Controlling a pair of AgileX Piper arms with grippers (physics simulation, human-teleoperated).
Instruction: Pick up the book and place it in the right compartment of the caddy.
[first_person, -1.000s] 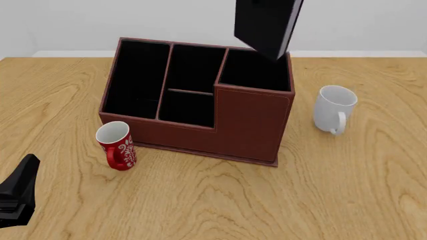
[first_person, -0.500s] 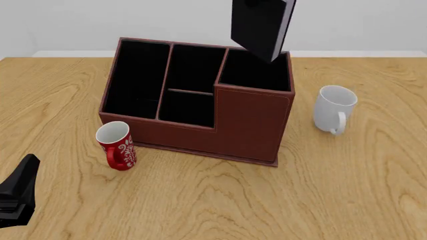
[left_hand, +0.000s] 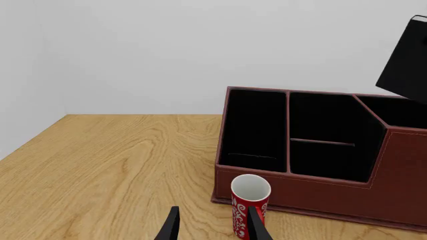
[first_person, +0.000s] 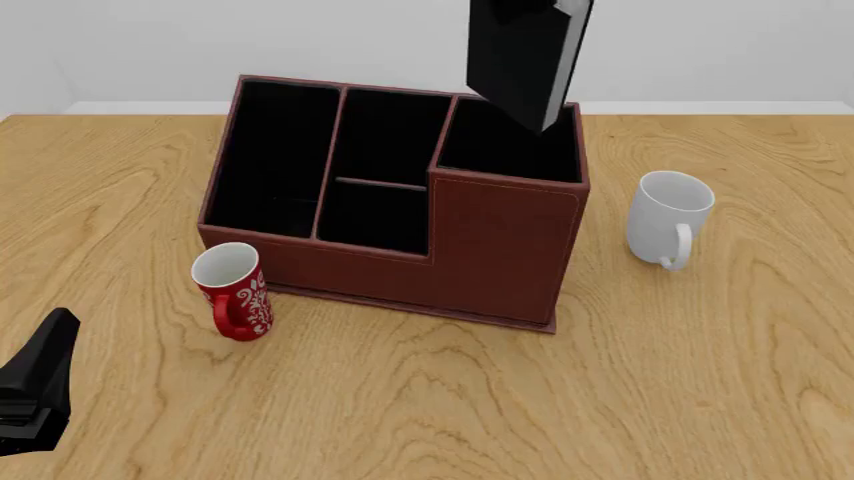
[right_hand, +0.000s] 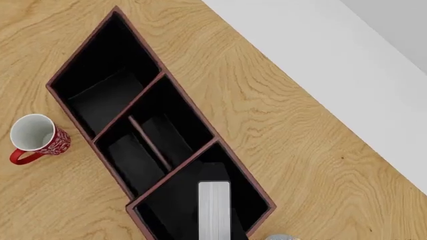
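Note:
The black book hangs tilted in the air, its low corner just above the right compartment of the reddish-brown caddy. The book's top runs off the frame, so my right gripper is hidden there. In the right wrist view the book's grey page edges hang over the right compartment, and no fingers show. The book and the caddy also show in the left wrist view. My left gripper is low at the near left, open and empty.
A red patterned mug stands by the caddy's front left corner, just beyond my left fingers. A white mug stands right of the caddy. The caddy's long left section and middle sections are empty.
The book has turned a little more upright and its low corner has come down slightly toward the right compartment. The left arm has not moved.

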